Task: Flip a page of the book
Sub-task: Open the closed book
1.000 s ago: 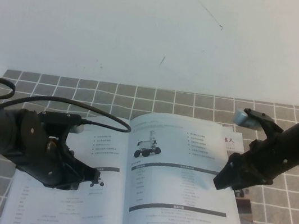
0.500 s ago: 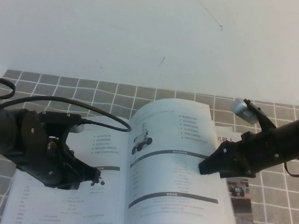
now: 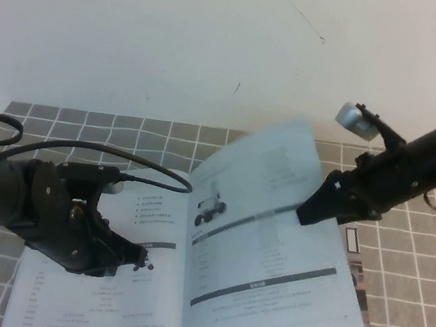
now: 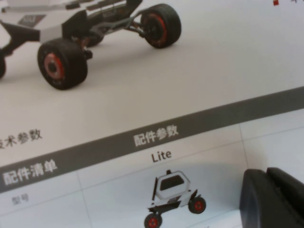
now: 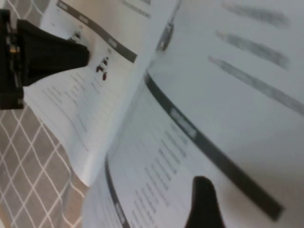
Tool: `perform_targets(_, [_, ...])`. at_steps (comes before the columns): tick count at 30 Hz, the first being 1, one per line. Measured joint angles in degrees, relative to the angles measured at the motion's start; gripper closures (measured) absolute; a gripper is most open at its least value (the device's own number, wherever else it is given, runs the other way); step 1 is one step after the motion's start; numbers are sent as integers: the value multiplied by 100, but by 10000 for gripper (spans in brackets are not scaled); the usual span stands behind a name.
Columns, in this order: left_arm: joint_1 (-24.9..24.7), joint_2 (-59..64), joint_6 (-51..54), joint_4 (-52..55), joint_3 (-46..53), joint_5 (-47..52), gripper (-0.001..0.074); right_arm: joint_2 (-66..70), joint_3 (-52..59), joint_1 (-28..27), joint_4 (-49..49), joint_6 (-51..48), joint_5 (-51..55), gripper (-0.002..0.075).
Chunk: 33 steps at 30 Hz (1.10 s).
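The large thin softcover book (image 3: 181,290) with glossy white pages lies open on the grey checked cloth surface (image 3: 424,279), nearer the near edge of the scene, and its thin glossy white page (image 3: 266,229) carrying a dark wheeled rover photo and grey heading bars now stands raised off the right-hand stack. A second ago that sheet lay almost flat; half a second ago it had begun to bow upward; now its far right corner is lifted high and blurred with motion, curling toward the spine. The right gripper (image 3: 316,208), a black unit on the right arm, has risen and shifted slightly leftward while it meets the sheet's outer edge. Whether its fingers pinch the paper or simply push under it cannot be told. The left gripper (image 3: 133,256) has stayed put, pressed down on the left-hand page with its black fingers (image 4: 273,199) drawn close together and holding nothing, pinning the book against sliding. The turn looks roughly a third done: the sheet is free of the stack, and the next need is probably to carry it leftward past upright so it falls onto the left side.
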Motion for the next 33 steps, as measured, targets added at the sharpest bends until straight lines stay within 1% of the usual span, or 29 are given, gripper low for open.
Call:
perform_targets(3, [-10, 0, 0, 0, 0, 0, 739, 0, -450, 0, -548, 454, 224, 279])
perform_targets(5, [-10, 0, 12, 0, 0, -4, 739, 0, -688, 0, -698, 605, 295, 279])
perform_targets(8, [-20, 0, 12, 0, 0, -13, 739, 0, -887, 0, -699, 722, 319, 279])
perform_targets(14, [-20, 0, 21, -11, 0, -17, 739, 12, -921, 43, -699, 863, 358, 279])
perform_targets(18, [-20, 0, 21, -11, 0, -26, 739, 47, -921, 174, -684, 884, 358, 279])
perform_targets(21, [-20, 0, 21, -11, 0, -26, 739, 49, -921, 270, -489, 884, 358, 279])
perform_targets(29, [-28, 0, 42, -11, 0, -26, 739, 73, -921, 295, 682, 638, 368, 279])
perform_targets(33, [-28, 0, 42, -11, 0, -26, 739, 73, -921, 306, 990, 506, 368, 279])
